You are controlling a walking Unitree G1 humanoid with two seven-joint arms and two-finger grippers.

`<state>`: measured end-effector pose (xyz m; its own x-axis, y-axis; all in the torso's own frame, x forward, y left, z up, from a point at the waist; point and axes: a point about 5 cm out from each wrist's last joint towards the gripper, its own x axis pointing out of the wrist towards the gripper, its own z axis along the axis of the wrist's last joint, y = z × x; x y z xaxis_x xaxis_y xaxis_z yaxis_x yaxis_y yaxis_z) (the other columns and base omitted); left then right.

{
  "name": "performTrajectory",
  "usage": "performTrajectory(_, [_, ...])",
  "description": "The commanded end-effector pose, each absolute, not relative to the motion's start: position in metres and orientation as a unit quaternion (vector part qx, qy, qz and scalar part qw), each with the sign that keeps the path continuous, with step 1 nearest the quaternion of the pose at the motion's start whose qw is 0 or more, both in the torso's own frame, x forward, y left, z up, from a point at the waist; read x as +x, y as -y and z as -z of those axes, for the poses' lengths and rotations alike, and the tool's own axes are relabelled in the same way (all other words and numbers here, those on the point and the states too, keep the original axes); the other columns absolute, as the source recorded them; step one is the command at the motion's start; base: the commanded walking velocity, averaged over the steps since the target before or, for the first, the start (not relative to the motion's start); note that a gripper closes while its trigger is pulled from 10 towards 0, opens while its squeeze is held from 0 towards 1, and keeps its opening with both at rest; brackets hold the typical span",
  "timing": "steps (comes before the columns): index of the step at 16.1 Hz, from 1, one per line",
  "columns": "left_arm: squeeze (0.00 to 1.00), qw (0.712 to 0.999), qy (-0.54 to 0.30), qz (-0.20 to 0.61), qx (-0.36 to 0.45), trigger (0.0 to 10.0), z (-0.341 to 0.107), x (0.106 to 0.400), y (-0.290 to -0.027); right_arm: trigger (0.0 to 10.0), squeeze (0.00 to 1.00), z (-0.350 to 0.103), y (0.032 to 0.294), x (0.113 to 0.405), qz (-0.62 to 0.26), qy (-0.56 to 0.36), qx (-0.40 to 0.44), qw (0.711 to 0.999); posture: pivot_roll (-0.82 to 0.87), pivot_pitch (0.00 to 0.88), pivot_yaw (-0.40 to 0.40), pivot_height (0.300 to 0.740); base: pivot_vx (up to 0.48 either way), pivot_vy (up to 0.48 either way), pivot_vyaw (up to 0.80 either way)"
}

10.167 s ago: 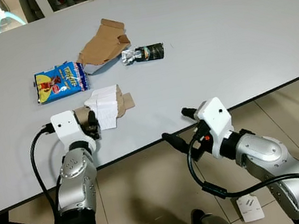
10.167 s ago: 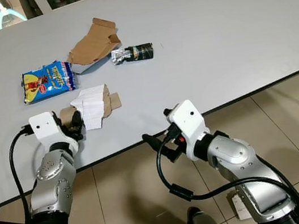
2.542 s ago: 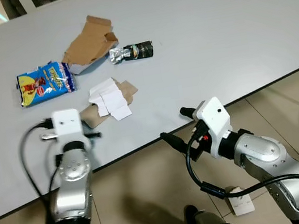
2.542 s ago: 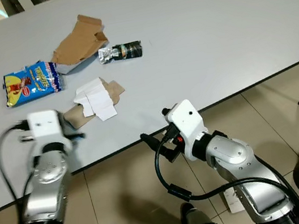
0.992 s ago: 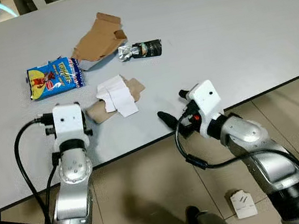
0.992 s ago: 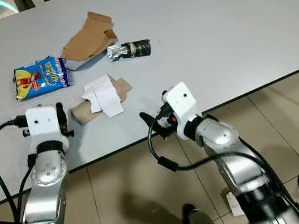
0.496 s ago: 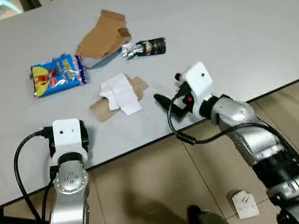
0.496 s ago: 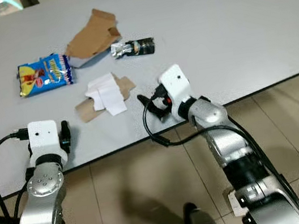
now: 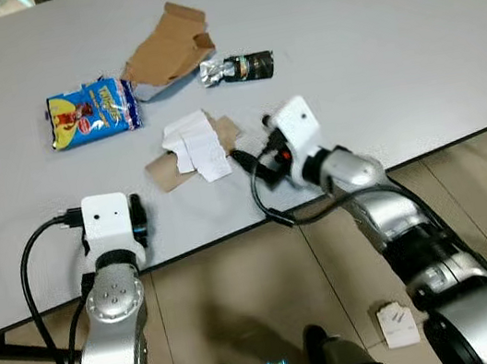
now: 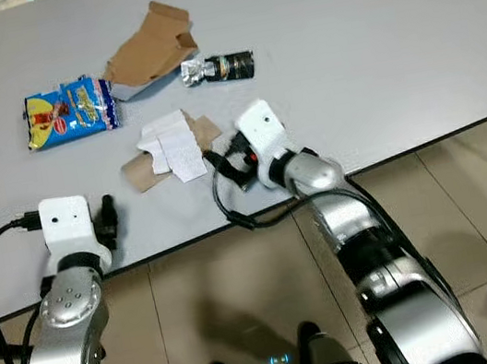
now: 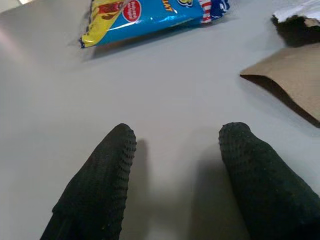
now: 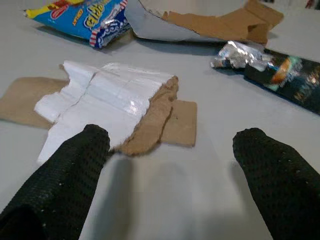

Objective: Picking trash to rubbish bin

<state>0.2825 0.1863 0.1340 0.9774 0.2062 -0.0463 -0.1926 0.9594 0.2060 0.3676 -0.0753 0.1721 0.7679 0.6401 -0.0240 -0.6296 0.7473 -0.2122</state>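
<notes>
Torn carton [image 9: 193, 146]: flat on table [image 9: 407, 42], mid-near, white flap over brown card; just ahead of right gripper [image 12: 172, 165], jaws wide apart, one fingertip [image 12: 90, 142] at the flap edge (not touching, as far as can be told); risk: thin card may slide or only the flap lift; left gripper [image 11: 177, 150] apart, idle, near-left; wrapper [image 9: 88, 114], pouch [image 9: 238, 68] far.

On the table [image 9: 407, 42], the snack packet [image 9: 87, 115] lies toward the left edge, the folded carton [image 9: 167, 50] and foil pouch [image 9: 238, 68] beside it to the right, and the torn cardboard piece [image 9: 193, 148] nearer the front edge, between both grippers.
</notes>
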Motion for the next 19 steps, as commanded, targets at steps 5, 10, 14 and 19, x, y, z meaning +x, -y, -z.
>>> performTrajectory(5, [0.0,0.989,-0.076,-0.077,0.098,10.0,-0.122,0.271,-0.185,10.0,0.0,-0.186,0.073,0.381,-0.305,0.055,-0.111,0.944,0.0,0.303,0.031,0.74,0.0,0.0,0.0])
performTrajectory(10, [0.0,0.989,-0.077,-0.08,0.099,10.0,-0.126,0.266,-0.187,10.0,0.0,-0.196,0.086,0.397,-0.238,0.061,-0.141,0.959,0.02,0.323,0.032,0.74,0.0,0.0,0.0])
performTrajectory(14, [0.0,0.992,-0.077,-0.047,0.082,10.0,-0.128,0.264,-0.18,10.0,0.0,-0.197,0.092,0.402,-0.225,0.045,-0.169,0.958,0.02,0.336,0.029,0.74,0.0,0.0,0.0])
performTrajectory(19, [0.0,0.991,-0.093,-0.036,0.084,10.0,-0.125,0.264,-0.181,10.0,0.0,-0.203,0.092,0.406,-0.234,0.043,-0.182,0.954,0.02,0.341,0.029,0.74,0.0,0.0,0.0])
